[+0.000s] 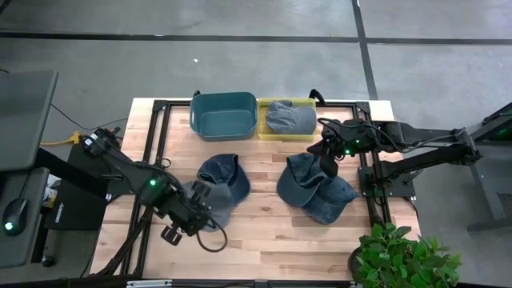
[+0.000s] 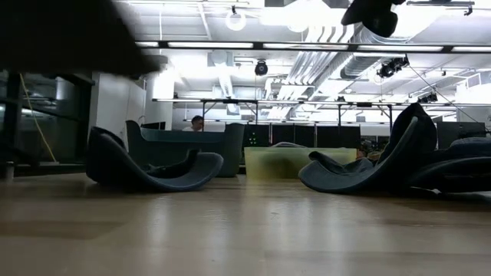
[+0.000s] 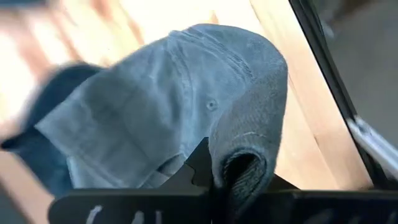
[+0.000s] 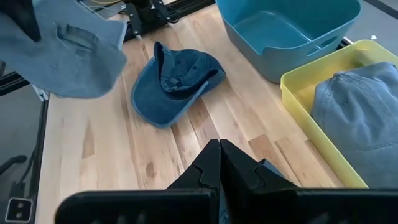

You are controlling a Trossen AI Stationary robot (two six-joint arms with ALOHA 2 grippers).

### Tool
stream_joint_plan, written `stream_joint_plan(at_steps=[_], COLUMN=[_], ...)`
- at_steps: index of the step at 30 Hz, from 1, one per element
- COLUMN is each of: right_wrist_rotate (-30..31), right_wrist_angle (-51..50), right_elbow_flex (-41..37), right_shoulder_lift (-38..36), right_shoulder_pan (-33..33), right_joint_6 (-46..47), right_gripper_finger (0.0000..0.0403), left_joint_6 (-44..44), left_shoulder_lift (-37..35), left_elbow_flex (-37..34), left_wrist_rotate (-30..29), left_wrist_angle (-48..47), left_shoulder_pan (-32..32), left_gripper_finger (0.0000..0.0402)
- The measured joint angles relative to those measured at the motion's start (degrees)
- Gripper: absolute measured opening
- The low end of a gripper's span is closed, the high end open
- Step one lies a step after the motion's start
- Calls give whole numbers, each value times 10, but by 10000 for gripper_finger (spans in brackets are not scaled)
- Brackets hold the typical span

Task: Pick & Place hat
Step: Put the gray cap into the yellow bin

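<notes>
My left gripper (image 1: 190,213) sits near the table's front left, shut on a light grey-blue cap (image 3: 174,99) that also shows in the high view (image 1: 211,202). A dark blue cap (image 1: 225,174) lies upturned on the table just beyond it. Two more dark blue caps (image 1: 316,190) lie piled at centre right. My right gripper (image 4: 219,163) is shut and empty, and hangs well above that pile (image 2: 374,14). Another grey cap (image 1: 290,118) rests inside the yellow bin (image 1: 262,132). My left gripper pinches the light cap between its two fingers at a curled, folded-over edge (image 3: 246,167). The crown reaches away from the fingertips toward the table's right. The cap does not show on the tabletop in the low view, so it appears lifted clear.
A teal bin (image 1: 223,114) stands at the far edge beside the yellow bin. Bare wood lies along the near edge (image 1: 272,240). A potted plant (image 1: 400,256) stands off the near right corner. Black frame rails border the table on both sides.
</notes>
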Motion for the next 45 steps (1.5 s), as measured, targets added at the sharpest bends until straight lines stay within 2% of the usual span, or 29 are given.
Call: stream_joint_plan(at_steps=[8, 11, 17, 24, 28, 31, 33, 35, 38, 40, 45], right_wrist_rotate=[-3, -3, -3, 23, 47, 61, 69, 74, 84, 96, 136], right_wrist_angle=[3, 13, 35, 43, 43, 43, 41, 40, 38, 36, 36], right_elbow_flex=[0, 0, 0, 0, 0, 0, 0, 0, 0, 0, 0], right_shoulder_lift=[0, 0, -1, -5, -16, -27, -33, -37, -38, -38, -38], right_shoulder_pan=[0, 0, 0, 0, 0, 0, 0, 0, 0, 0, 0], right_joint_6=[-17, -20, -56, -62, -59, -56, -59, -59, -60, -60, -36], right_gripper_finger=[0, 0, 0, 0, 0, 0, 0, 0, 0, 0, 0], left_joint_6=[-49, -48, -6, 72, 104, 103, 104, 106, 108, 109, 131], left_shoulder_lift=[0, 0, 0, 0, -1, -20, -31, -43, -65, -88, -117], left_elbow_flex=[101, 116, 117, 108, 85, 59, 31, -11, -95, -161, -311], left_wrist_rotate=[-138, -206, -287, -315, -321, -316, -309, -289, -263, -244, -173], left_wrist_angle=[16, 71, 227, 370, 408, 416, 458, 489, 585, 686, 1018], left_shoulder_pan=[0, 6, 48, 124, 170, 197, 219, 236, 268, 288, 347], left_gripper_finger=[4, 4, 4, 4, 4, 4, 4, 4, 4, 4, 4])
